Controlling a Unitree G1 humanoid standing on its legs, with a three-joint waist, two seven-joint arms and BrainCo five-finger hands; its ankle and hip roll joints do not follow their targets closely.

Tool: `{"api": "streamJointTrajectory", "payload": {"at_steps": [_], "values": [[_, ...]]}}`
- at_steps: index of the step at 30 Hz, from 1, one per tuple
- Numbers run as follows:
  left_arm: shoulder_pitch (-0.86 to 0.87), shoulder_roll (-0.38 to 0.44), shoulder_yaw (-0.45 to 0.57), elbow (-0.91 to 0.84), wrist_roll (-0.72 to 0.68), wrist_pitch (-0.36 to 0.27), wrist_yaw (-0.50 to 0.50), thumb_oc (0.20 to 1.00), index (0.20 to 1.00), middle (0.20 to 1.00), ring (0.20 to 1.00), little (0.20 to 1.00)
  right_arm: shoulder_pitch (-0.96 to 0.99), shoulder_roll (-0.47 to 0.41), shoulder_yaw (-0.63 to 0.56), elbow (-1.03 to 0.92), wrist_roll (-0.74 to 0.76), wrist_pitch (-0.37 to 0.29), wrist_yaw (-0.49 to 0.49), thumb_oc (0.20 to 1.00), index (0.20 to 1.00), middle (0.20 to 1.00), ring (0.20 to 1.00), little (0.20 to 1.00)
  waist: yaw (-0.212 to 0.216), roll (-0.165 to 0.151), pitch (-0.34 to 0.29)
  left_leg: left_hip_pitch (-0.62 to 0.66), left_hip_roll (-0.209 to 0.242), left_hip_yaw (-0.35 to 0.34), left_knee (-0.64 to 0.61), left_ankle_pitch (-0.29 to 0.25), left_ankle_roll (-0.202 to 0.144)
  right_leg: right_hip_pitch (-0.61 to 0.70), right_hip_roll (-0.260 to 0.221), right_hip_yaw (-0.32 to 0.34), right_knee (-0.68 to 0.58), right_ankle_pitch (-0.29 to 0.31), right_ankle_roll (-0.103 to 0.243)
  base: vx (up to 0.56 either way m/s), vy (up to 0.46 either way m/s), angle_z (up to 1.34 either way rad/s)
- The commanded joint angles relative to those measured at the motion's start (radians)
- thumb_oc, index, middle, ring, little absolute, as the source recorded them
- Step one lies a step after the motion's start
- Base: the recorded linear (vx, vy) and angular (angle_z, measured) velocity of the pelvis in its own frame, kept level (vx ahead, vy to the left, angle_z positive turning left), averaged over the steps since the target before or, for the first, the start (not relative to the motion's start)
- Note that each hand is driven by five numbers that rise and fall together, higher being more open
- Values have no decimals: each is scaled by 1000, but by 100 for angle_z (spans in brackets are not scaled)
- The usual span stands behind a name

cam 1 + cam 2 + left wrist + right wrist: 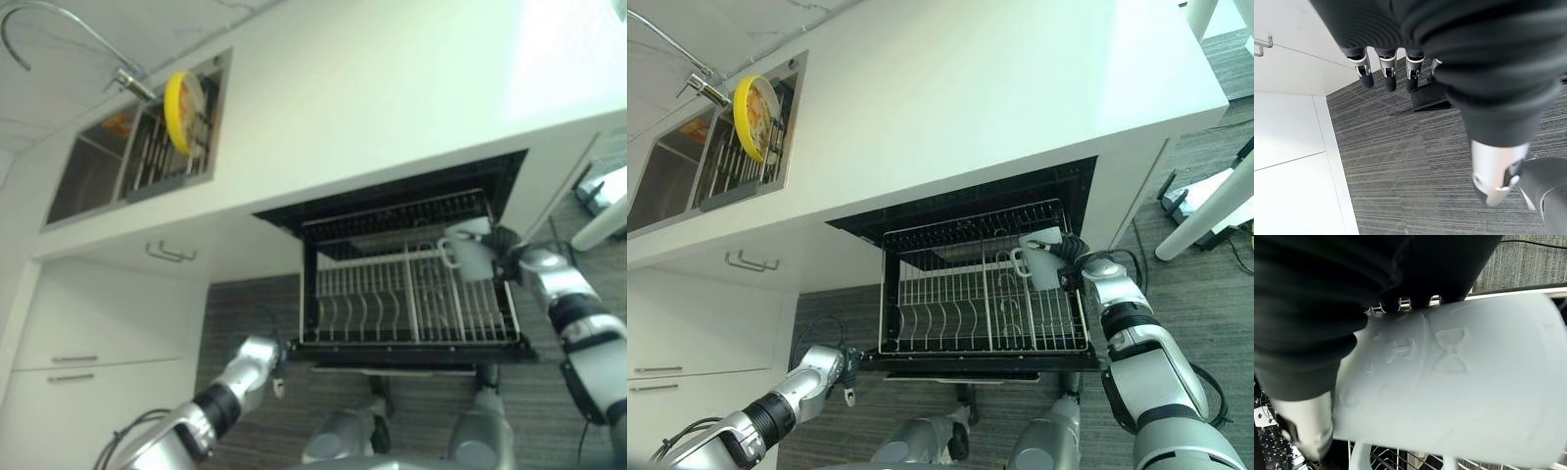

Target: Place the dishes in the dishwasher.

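White mug (pixel 1042 262) gripped in right hand (pixel 1076 266), fingers curled round its body, held over far right corner of pulled-out wire rack (pixel 950 308) of dishwasher (pixel 970 211). Mug handle pointing left. Rack tines bare apart from mug above. Left hand (pixel 841 370) low at near left, beside rack's front left corner, fingers straight, holding nothing, over grey carpet (pixel 1415 171). Yellow plate (pixel 754 116) standing upright in sink rack (pixel 735 157), far left on white counter (pixel 970 88). Faucet (pixel 676 49) over sink.
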Motion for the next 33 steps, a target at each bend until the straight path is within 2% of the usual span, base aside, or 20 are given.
{"api": "streamJointTrajectory", "payload": {"at_steps": [1,11,16,20,24,27,31,33], "values": [[220,45,-195,176,-105,-7,-67,1000,1000,1000,1000,1000,-143,19,14,65,-3,-14,-25,1000,1000,1000,1000,1000,31,-99,71,-46,-41,-47,1,-47,-29,-4,-40,50,15,-104,17,-31,36,0],[207,43,-189,171,-133,25,-47,1000,1000,1000,1000,1000,-134,18,0,32,45,-3,-78,1000,1000,1000,1000,1000,14,-102,67,-45,-39,-32,1,-47,-29,-19,-40,61,25,-102,17,-14,19,0],[201,54,-181,162,-154,49,-33,1000,1000,1000,1000,1000,-132,-1,-10,6,65,-40,-95,1000,1000,1000,1000,1000,9,-113,63,-39,-36,-29,1,-50,-28,-15,-34,64,24,-101,17,-7,-3,0],[187,82,-145,110,-193,85,-30,1000,1000,1000,1000,1000,-91,-3,-33,-105,119,-57,-121,1000,1000,1000,1000,1000,-2,-131,51,-25,-28,-20,1,-55,-29,-5,-27,68,24,-100,17,-12,-35,0],[184,119,-99,59,-230,112,-2,1000,1000,1000,1000,1000,-42,-21,-59,-216,157,-82,-125,1000,1000,1000,1000,1000,-9,-149,37,-8,-23,-18,1,-62,-27,13,-19,71,21,-101,17,10,-45,-2],[179,161,-43,-13,-289,98,82,1000,1000,1000,1000,1000,21,-15,-101,-340,174,-88,-132,1000,1000,1000,1000,1000,-14,-165,25,8,-18,-17,1,-68,-25,31,-10,76,17,-102,16,24,-66,1],[179,211,26,-126,-347,99,129,1000,1000,1000,1000,1000,105,-8,-142,-457,179,-96,-146,1000,1000,1000,1000,1000,-14,-180,10,21,-13,-17,1,-73,-23,48,-4,78,13,-105,15,17,-89,-1],[188,271,130,-268,-408,104,179,1000,1000,1000,1000,1000,223,11,-190,-586,175,-115,-169,1000,1000,1000,1000,1000,-9,-200,-10,38,-7,-20,1,-80,-18,69,3,73,9,-107,16,15,-182,2]]}}
